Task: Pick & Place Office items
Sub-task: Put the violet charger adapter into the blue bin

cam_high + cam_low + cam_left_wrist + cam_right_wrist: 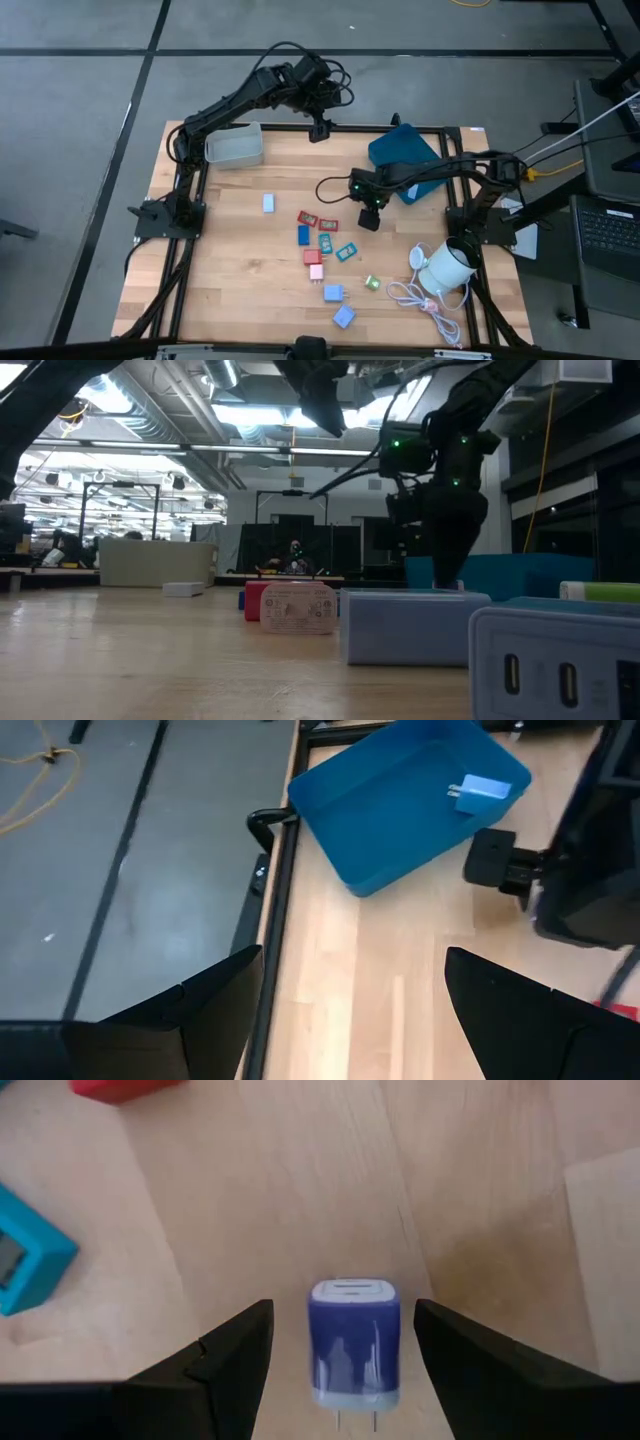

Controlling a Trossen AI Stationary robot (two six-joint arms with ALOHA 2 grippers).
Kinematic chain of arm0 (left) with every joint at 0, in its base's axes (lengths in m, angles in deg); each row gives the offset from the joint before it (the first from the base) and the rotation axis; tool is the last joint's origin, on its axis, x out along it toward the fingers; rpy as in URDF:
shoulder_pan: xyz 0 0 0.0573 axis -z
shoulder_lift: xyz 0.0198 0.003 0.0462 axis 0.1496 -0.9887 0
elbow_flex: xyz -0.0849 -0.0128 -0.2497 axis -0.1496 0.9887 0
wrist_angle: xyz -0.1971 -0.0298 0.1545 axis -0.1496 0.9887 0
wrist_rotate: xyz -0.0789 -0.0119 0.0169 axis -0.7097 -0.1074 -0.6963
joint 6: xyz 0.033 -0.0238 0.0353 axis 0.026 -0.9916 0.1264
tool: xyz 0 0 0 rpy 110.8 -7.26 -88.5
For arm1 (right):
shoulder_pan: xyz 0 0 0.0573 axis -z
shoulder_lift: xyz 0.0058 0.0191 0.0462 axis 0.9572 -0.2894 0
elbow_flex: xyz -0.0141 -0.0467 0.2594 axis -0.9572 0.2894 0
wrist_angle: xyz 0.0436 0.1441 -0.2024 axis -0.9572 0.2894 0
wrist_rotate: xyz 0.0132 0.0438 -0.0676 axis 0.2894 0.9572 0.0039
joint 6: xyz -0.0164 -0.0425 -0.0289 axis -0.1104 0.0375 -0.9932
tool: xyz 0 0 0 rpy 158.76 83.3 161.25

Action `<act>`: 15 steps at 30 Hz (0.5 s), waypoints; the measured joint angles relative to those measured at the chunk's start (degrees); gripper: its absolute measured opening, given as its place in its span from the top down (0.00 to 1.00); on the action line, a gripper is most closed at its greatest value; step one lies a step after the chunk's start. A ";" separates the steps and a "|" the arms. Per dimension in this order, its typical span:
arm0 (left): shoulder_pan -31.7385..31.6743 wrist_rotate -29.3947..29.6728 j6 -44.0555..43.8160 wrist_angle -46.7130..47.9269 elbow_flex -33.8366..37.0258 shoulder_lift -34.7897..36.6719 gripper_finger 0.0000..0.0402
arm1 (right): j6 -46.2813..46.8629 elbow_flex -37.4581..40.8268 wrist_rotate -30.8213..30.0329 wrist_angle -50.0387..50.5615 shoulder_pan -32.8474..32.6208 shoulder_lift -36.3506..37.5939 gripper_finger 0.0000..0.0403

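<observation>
One light blue charger point(484, 792) is already placed in the blue tray point(370, 840). A dark blue charger point(353, 1342) sits between the parted fingers of the right gripper point(340, 1355) (not clamped), near the tray. The left gripper point(345, 1005), fingers apart, is held high, off to the side of the tray; the other pieces point(322, 258) are left scattered.

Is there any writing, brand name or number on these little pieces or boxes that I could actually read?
None can be read.
pink piece: faint print on its face, too blurred to read.
teal pieces: small marks on top, too small to read.
blue plug block between the right gripper fingers: no lettering shows.
blue tray: no label shows.
</observation>
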 joint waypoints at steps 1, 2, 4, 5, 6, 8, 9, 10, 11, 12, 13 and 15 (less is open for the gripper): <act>-0.13 -0.21 -0.19 0.11 0.00 0.00 0.24 | 0.15 0.19 -0.01 -0.15 0.00 -0.31 0.39; -0.25 -0.21 -0.27 0.20 0.00 0.00 0.24 | 0.44 0.51 0.00 -0.20 0.00 -0.60 0.39; -0.31 -0.21 -0.23 0.70 0.00 0.00 0.24 | 0.66 1.30 -0.22 -0.69 0.02 -0.73 0.39; -0.42 -0.19 -0.11 0.97 0.00 0.00 0.24 | 0.79 1.83 -0.49 -1.08 0.02 -0.64 0.39; -0.56 -0.19 0.11 1.14 0.00 0.00 0.24 | 1.10 2.39 -0.91 -1.38 0.02 -0.60 0.39; -0.75 -0.21 0.26 1.53 0.00 0.00 0.24 | 1.72 3.31 -1.67 -2.25 0.02 -0.47 0.41; -0.97 -0.25 0.30 1.54 0.00 0.00 0.24 | 1.88 3.46 -1.75 -2.45 0.05 -0.46 0.42; -1.12 -0.27 0.31 1.51 0.00 0.00 0.24 | 2.08 3.53 -1.73 -2.57 0.11 -0.47 0.45; -1.16 -0.27 0.31 1.52 0.00 0.00 0.24 | 2.62 3.58 -1.75 -2.82 0.11 -0.49 0.48; -1.19 -0.27 0.37 1.52 0.00 0.00 0.24 | 3.32 3.64 -1.80 -3.15 0.13 -0.49 0.52; -1.33 -0.28 0.44 1.51 0.00 0.00 0.24 | 3.94 3.72 -2.01 -3.52 0.24 -0.49 0.57; -1.47 -0.40 0.45 1.50 0.00 0.00 0.24 | 5.28 3.84 -1.71 -3.94 0.48 -0.16 0.68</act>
